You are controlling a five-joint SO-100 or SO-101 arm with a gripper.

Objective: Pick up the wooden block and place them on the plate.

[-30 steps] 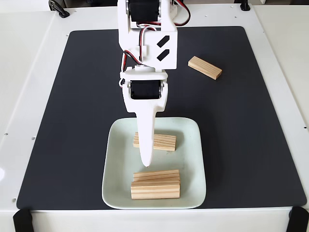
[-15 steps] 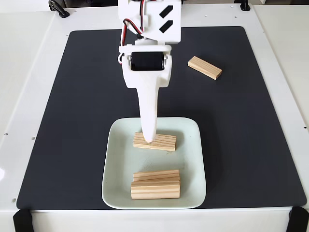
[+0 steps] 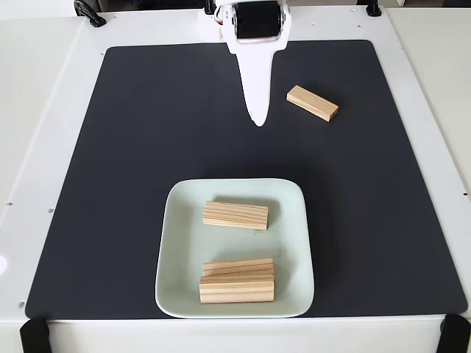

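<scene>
Fingers together as far as visible, gripper (image 3: 257, 121) empty over black mat (image 3: 110, 184), left of lone wooden block (image 3: 313, 102). Three blocks on plate (image 3: 294, 243).

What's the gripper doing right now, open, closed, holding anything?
White two-finger gripper: fingers look together, so it appears shut and holds nothing; its tip is above the black mat, left of the lone light pine wooden block in the fixed view.
</scene>
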